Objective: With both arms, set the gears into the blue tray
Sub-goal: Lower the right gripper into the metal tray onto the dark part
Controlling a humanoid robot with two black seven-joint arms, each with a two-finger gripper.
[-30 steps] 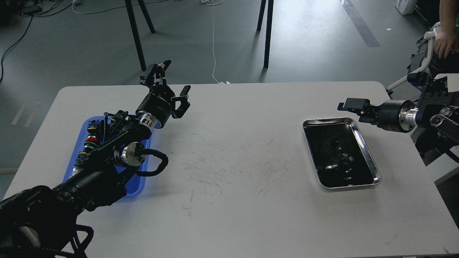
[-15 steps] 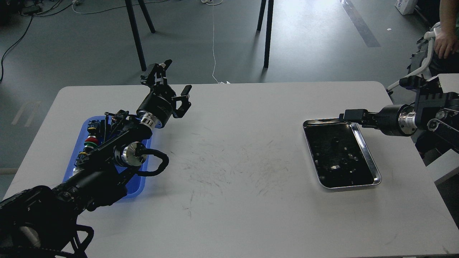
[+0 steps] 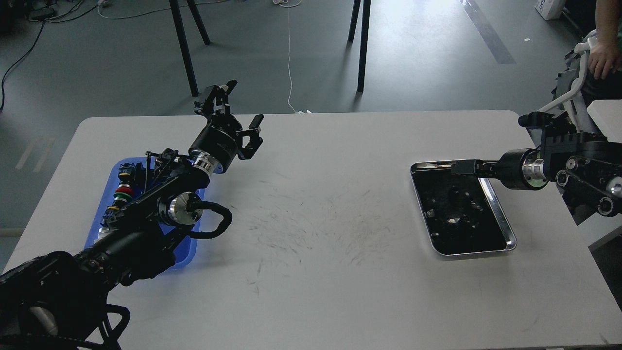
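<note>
The blue tray (image 3: 108, 182) lies at the table's left side, mostly covered by my left arm. My left gripper (image 3: 239, 104) is raised beyond the tray's far right corner, open, with nothing between its fingers. Several tiny dark gears (image 3: 457, 204) lie in the shiny steel tray (image 3: 505, 228) at the right. My right gripper (image 3: 459, 167) reaches in from the right, low over the steel tray's far edge; it is seen edge-on and its fingers cannot be told apart.
The white table (image 3: 311, 272) has scuff marks across its middle. Dark stand legs (image 3: 184, 48) rise on the floor behind the table. A person's hand (image 3: 601, 58) rests on equipment at the far right.
My right gripper has moved down and left, from beside the steel tray to over its far edge. My left gripper has shifted slightly right.
</note>
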